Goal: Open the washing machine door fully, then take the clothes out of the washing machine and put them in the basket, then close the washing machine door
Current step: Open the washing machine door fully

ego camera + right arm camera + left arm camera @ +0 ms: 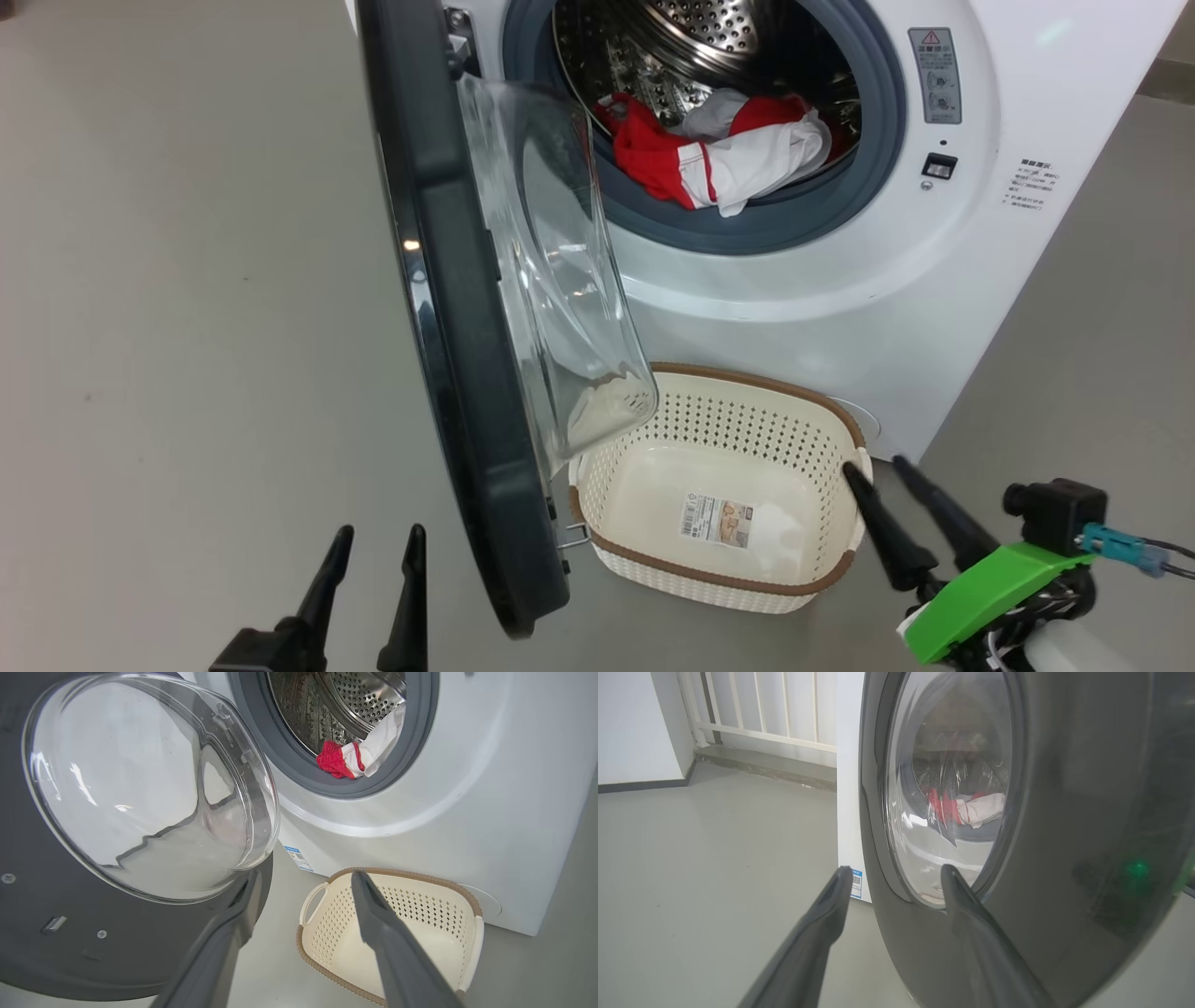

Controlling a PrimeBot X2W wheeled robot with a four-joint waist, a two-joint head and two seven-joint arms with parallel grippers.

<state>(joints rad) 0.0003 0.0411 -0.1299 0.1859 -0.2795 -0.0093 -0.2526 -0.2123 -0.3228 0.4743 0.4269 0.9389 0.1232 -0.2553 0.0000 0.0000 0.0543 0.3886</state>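
Note:
The washing machine stands with its door swung out about square to its front, glass bowl facing right. Red and white clothes lie in the drum at the grey ring, also clothes in the right wrist view. The cream basket sits empty on the floor below the opening, basket. My left gripper is open, low and left of the door's outer face; gripper faces the door. My right gripper is open beside the basket's right end, gripper empty.
Grey floor spreads wide to the left of the door. In the left wrist view a white railing and wall close off the far side. The door's lower edge hangs close to the basket's left end.

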